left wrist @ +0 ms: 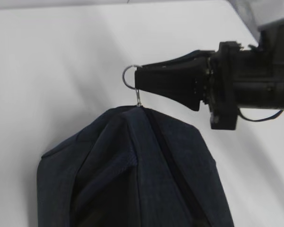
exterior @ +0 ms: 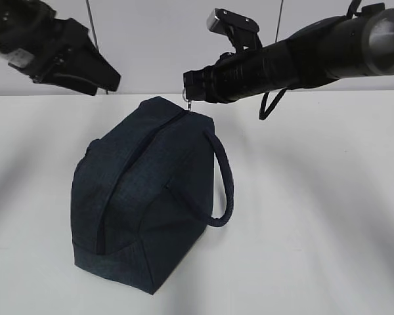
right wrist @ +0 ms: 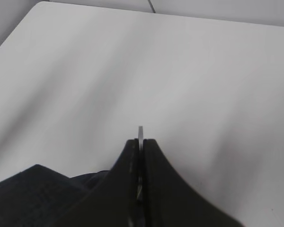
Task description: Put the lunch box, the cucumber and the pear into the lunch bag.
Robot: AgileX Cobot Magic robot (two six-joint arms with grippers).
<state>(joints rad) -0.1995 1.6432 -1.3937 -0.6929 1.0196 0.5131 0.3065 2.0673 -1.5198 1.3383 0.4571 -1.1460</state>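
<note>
The navy lunch bag point(exterior: 144, 197) stands upright on the white table, its zipper line running up to a metal ring pull point(exterior: 188, 97). My right gripper point(exterior: 189, 82) is shut on that ring at the bag's upper end. The ring's edge point(right wrist: 140, 130) pokes out between the closed fingers. The left wrist view shows the same grip from the side, with the ring point(left wrist: 130, 75) above the bag point(left wrist: 132, 170). My left gripper point(exterior: 113, 81) hangs at the upper left, clear of the bag, its jaws about half open. The lunch box, cucumber and pear are out of view.
One rope-like handle point(exterior: 226, 184) loops out from the bag's right side. White table point(exterior: 328, 216) stretches to the right and in front of the bag. A pale wall stands behind.
</note>
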